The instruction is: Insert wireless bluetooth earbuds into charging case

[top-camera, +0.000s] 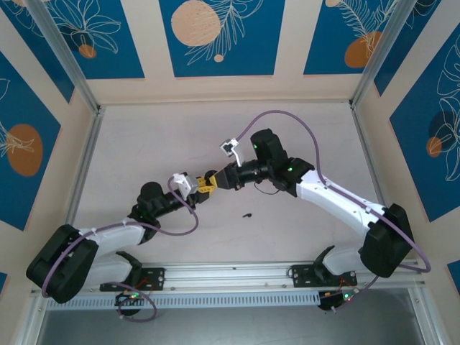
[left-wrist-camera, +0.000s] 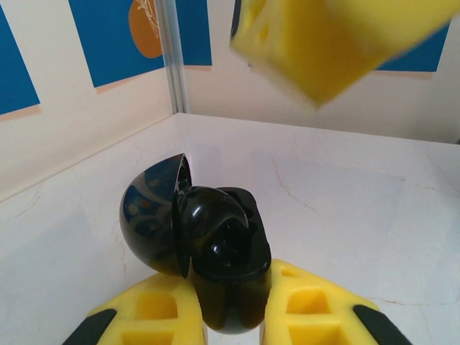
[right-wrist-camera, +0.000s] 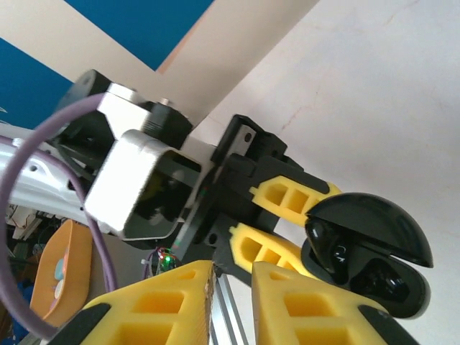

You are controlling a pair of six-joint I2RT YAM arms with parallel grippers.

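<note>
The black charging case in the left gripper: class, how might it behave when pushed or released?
The glossy case probably slips. Its rounded body would likely roll or rock on the table. Its open lid could swing shut when knocked.

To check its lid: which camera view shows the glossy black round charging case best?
The left wrist view: the black case is large, central, open. Right wrist shows it at the edge; top external, barely.
</note>
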